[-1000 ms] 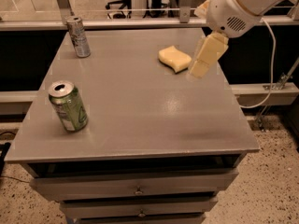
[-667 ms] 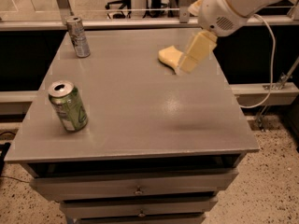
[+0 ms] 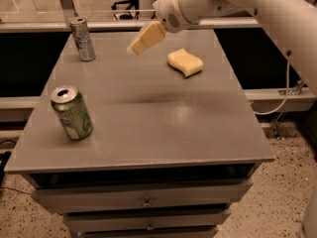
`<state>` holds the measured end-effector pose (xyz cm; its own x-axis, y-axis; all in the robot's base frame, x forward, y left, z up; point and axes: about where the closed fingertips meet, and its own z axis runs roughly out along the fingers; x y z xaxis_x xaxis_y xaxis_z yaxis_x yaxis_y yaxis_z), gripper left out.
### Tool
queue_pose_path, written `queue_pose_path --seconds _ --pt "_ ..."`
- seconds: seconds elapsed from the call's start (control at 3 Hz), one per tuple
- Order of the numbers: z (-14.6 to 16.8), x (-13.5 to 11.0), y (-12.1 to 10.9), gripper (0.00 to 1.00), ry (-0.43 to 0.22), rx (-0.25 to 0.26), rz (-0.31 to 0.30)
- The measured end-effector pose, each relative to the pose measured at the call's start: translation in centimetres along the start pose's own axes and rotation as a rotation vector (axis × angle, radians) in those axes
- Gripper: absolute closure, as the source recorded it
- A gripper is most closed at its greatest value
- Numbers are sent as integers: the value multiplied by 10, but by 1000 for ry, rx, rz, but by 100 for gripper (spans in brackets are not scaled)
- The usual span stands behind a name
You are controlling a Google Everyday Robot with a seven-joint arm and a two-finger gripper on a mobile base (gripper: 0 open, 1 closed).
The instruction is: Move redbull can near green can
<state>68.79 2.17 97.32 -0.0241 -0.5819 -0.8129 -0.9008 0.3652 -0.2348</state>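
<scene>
The redbull can (image 3: 82, 38), slim and silver with blue patches, stands upright at the far left corner of the grey table (image 3: 163, 128). The green can (image 3: 72, 113), wider with an open silver top, stands near the table's front left. My gripper (image 3: 134, 48) hangs above the far middle of the table, pointing down and to the left. It is empty and well to the right of the redbull can, touching nothing.
A yellow sponge (image 3: 184, 62) lies on the far right part of the table, just right of the gripper. Drawers (image 3: 146, 201) sit under the table top. A metal rail (image 3: 44, 26) runs behind the table.
The gripper has moved left across the far side of the table, from the right of the sponge to its left, toward the redbull can. The cans and sponge have not moved.
</scene>
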Motion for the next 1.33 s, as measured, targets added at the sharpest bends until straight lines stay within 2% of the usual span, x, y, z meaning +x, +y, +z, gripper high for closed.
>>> queue_pose_path --seconds 0.33,0.67,1.0,1.33 --pt "58 -21 1 0 -61 -22 47" --pt "109 -40 -3 0 -103 -16 72" --pt "167 -57 -13 0 -133 4 70" --pt "193 -65 -24 0 -149 14 70"
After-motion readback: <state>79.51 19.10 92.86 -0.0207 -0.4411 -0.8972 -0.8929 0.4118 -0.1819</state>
